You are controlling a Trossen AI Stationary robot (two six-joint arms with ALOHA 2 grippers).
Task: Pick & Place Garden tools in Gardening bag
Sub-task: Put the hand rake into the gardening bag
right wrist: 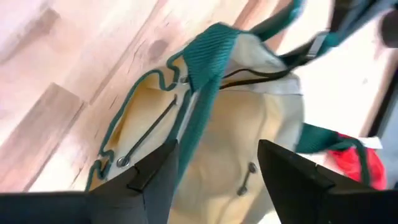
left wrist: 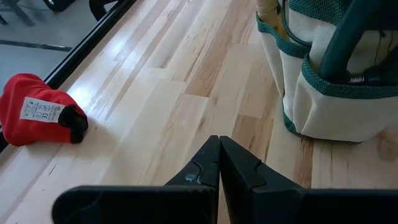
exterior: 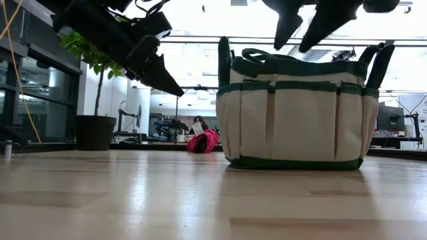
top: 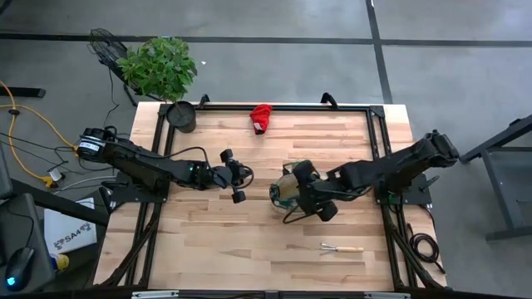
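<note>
Gardening bag [top: 288,189] — tan fabric tote w/ dark green trim and handles, standing upright on wooden table [top: 249,241], right of centre; side pockets face the low view; mouth open upward, tool handles showing inside per right wrist view

Left arm — reaches in from table's left edge; left gripper [top: 235,176] hangs above bare wood left of the bag, apart from it; fingers [left wrist: 214,168] pressed together, nothing between them

Right arm — comes in from table's right edge; right gripper [right wrist: 214,165] directly over the bag's mouth, fingers spread apart, empty, a green handle strap running between them in the wrist view

Potted plant [top: 162,71] — leafy green, off the table's far-left corner

Black pot [top: 181,116] — on far-left corner of table, upright, well apart from bag

Red glove [top: 262,118] — lies at far edge of table, near the middle, well apart from both grippers; white label on it visible in left wrist view

Mini rake [top: 342,247] — wooden handle, metal prongs, lies flat near the front-right of table, well apart from bag and from right gripper

Misc. off-table — yellow cable [top: 33,124] on floor at left; computer mouse [top: 18,267] at lower-left corner
</note>
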